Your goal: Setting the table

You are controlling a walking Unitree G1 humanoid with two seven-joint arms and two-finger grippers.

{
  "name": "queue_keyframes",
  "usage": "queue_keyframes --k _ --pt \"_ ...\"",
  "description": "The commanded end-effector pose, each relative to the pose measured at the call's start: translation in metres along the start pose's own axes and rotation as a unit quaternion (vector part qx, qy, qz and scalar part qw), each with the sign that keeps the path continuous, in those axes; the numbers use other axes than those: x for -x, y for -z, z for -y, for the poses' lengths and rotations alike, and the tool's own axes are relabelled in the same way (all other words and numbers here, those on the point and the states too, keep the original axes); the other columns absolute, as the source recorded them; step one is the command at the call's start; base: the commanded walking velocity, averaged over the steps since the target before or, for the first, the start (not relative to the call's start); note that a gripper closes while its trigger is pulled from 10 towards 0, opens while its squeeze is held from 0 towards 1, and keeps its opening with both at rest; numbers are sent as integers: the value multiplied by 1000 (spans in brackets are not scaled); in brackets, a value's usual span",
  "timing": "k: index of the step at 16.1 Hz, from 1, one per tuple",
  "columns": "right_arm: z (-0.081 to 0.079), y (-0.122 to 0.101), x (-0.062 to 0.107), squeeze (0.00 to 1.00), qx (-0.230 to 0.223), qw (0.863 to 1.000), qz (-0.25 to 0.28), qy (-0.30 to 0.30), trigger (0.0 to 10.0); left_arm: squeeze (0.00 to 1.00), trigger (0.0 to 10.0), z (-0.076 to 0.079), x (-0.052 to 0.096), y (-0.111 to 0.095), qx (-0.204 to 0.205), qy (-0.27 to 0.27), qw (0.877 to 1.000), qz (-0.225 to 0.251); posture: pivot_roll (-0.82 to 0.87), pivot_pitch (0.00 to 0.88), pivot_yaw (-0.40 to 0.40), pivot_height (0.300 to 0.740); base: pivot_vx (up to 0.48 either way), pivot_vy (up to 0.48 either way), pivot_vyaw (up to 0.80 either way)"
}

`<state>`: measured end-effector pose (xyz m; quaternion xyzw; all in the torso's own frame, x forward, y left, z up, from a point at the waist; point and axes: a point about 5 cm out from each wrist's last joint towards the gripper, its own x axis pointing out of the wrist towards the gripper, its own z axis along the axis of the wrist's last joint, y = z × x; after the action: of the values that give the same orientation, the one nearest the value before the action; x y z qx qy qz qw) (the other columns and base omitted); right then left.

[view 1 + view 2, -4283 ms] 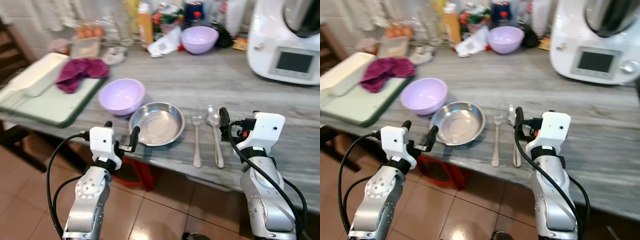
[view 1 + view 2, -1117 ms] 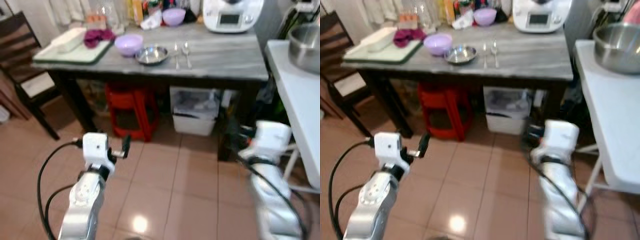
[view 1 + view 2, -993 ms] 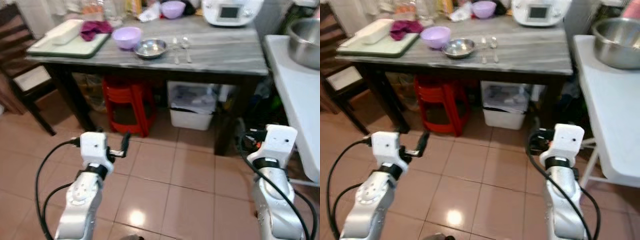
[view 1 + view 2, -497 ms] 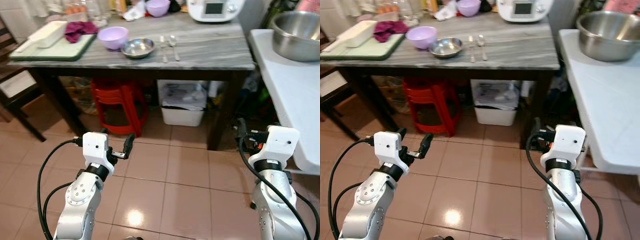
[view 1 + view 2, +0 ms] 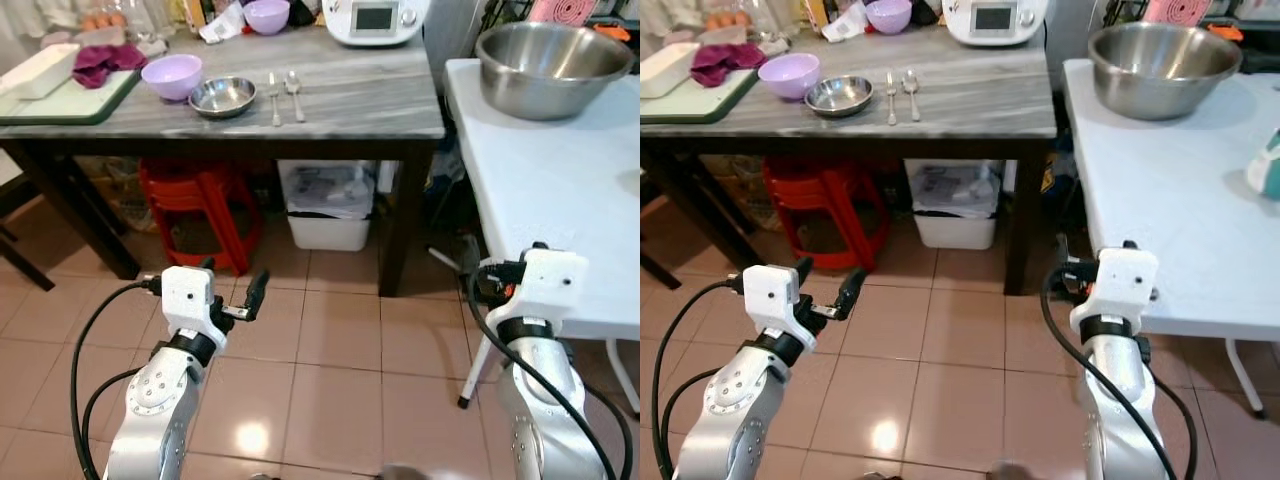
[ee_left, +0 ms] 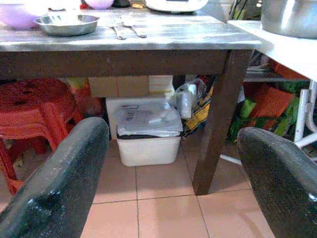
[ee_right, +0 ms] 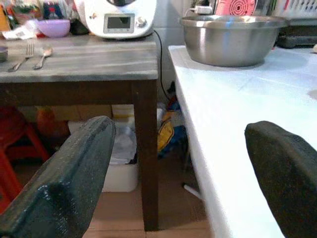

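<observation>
Well back from the grey marble-patterned counter (image 5: 340,95), the robot stands on the terracotta tiled floor (image 5: 330,350) with both arms raised in front of it. Its left claw (image 5: 232,292) hovers high over the tiles with its two black fingers (image 6: 59,183) spread wide and nothing between them. At the right, the right claw (image 5: 1092,258) hangs just beside the near edge of the white table (image 5: 560,190), its fingers (image 7: 64,183) likewise wide apart and holding nothing.

Far off on the counter lies the place setting: a shallow round steel dish (image 5: 222,96), with a steel fork (image 5: 274,98) just to its right and a steel spoon (image 5: 294,94) right of the fork. A lilac plastic bowl (image 5: 171,76) sits touching or nearly touching the dish on its left. Farther left is a green tray (image 5: 62,102) carrying a white rectangular container (image 5: 40,70) and a crumpled purple cloth (image 5: 96,58). A second lilac bowl (image 5: 267,15) and a white kitchen appliance with a screen (image 5: 374,18) stand along the far edge. Under the counter are a red plastic stool (image 5: 195,205) and a white lidded bin (image 5: 322,205). A large steel mixing bowl (image 5: 552,66) rests on the white table.
</observation>
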<state>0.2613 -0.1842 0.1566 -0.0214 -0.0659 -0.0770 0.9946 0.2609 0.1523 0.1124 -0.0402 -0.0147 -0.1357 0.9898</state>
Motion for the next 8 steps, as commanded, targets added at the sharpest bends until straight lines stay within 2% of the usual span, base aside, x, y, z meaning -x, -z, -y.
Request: queue_keyframes --k 1,8 --pt "3 -2 0 0 2 1000 0 2 10000 0 10000 2 0 -1 3 4 1000 -1 -149 149 77 740 0 -480 0" --pt "-4 -5 -6 0 -5 1000 5 -5 10000 0 10000 3 -3 -3 1 6 1000 1 -135 153 79 740 0 -480 0"
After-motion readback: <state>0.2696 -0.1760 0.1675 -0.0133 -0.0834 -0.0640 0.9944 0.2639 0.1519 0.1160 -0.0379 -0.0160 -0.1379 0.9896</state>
